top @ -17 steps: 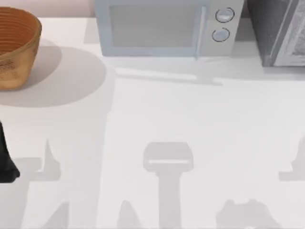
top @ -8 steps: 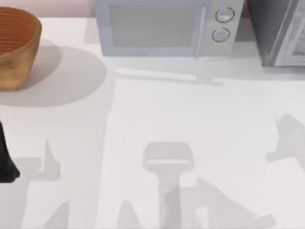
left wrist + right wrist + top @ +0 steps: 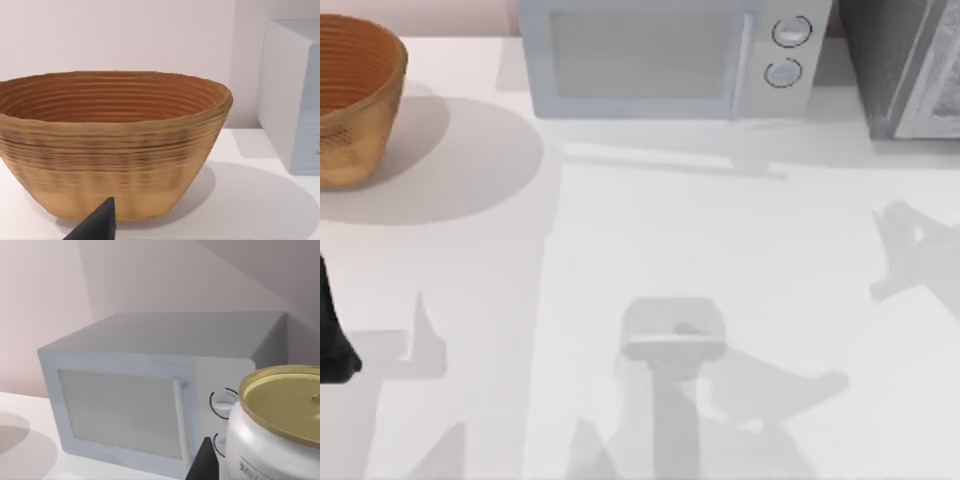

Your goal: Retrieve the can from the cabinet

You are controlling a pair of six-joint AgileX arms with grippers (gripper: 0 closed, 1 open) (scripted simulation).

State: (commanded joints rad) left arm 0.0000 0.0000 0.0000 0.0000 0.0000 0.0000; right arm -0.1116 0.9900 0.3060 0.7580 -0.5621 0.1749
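The can (image 3: 280, 425) stood very close before the right wrist camera, a white body with a gold lid, upright, and a dark finger (image 3: 202, 462) of the right claw showed just beside its wall. From this closeness I judged that the right claw carried the can and was closed on its side, but the contact itself was not visible, so I cannot tell it for sure. Behind the can stood the microwave (image 3: 665, 55) at the far edge of the worktop (image 3: 640, 250), with its door shut, and the grey cabinet (image 3: 910, 65) stood in the far right corner. The can seemed to be already outside the cabinet, somewhere over the right part of the worktop, where a shadow of an arm lay. Such a can should be stiff and rather light, but its smooth painted wall may be slippery, so the best hold is on the middle of the body, from two opposite sides, with the can kept upright. The left arm (image 3: 332, 330) was parked at the left edge of the worktop, its claw tip (image 3: 95, 225) pointing to the woven basket (image 3: 112, 145) in the far left corner; whether that claw was open or closed, I cannot tell.
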